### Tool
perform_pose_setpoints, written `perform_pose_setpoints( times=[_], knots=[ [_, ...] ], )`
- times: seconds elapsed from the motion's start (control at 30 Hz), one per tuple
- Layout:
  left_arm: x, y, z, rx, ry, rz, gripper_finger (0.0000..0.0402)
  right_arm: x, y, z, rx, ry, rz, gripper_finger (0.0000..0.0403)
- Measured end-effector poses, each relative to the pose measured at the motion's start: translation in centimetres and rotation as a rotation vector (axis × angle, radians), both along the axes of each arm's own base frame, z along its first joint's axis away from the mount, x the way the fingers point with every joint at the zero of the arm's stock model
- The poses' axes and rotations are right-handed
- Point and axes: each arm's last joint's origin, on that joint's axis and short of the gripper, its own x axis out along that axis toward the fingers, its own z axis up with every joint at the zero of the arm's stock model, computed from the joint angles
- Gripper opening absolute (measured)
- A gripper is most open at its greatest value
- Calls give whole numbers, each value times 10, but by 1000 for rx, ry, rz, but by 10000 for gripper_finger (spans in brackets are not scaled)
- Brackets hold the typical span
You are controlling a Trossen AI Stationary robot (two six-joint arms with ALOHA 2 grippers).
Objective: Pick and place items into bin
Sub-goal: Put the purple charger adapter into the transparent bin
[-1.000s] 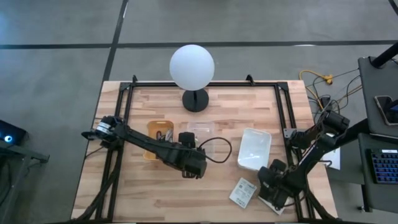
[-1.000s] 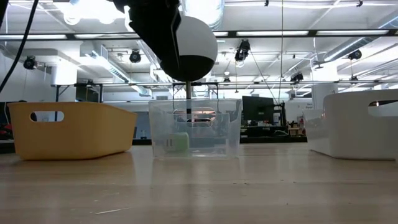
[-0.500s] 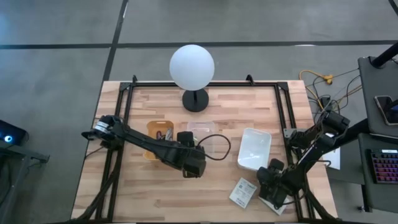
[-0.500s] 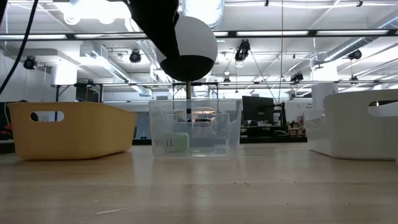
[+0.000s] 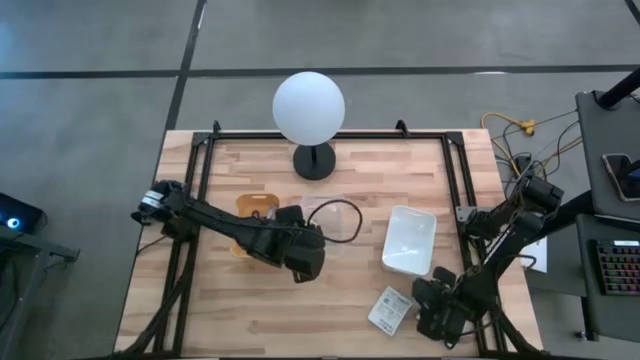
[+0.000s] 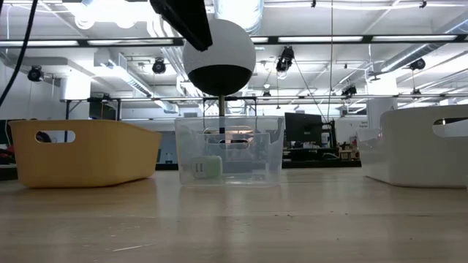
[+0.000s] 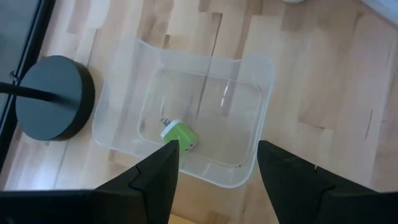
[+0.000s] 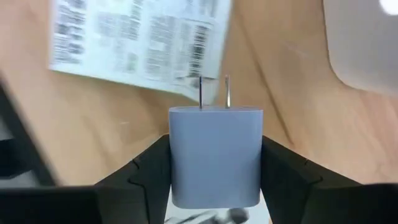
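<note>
Grey cube (image 8: 215, 154), a plug-in charger with two prongs, clamped between the right gripper's (image 8: 215, 186) fingers (image 8: 140, 180), above the desk (image 5: 350, 320) near its front right corner, just beside a flat white printed packet (image 5: 391, 308) lying there. Green cube (image 7: 178, 135) resting inside the clear bin (image 7: 186, 118) at mid-desk, seen also through the bin's wall in the low view (image 6: 210, 167). Left gripper (image 7: 214, 163) hanging over that clear bin, fingers (image 7: 155, 177) spread apart and holding nothing. Yellow bin (image 6: 84, 152) just to the clear bin's left, small dark items visible in it from above. White bin (image 5: 410, 240) to the right. Thin black cable (image 5: 345, 222) looping over the clear bin. White globe lamp (image 5: 309, 107) on its black base at the desk's far edge.
</note>
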Motion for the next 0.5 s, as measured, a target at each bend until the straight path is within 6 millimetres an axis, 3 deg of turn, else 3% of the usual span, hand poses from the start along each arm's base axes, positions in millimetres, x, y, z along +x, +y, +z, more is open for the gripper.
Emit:
perform_pose_setpoints(
  times=[0.23,0.4,0.5],
  knots=[
    [-3,0,5,-28,-29,37,201,9,2,52,13,-158,-15,186],
    [-7,-3,1,-32,-48,113,201,29,-28,75,-33,-265,-38,185],
    [-13,-1,-6,-85,-81,256,201,48,-52,83,-50,-316,-39,186]
  ],
)
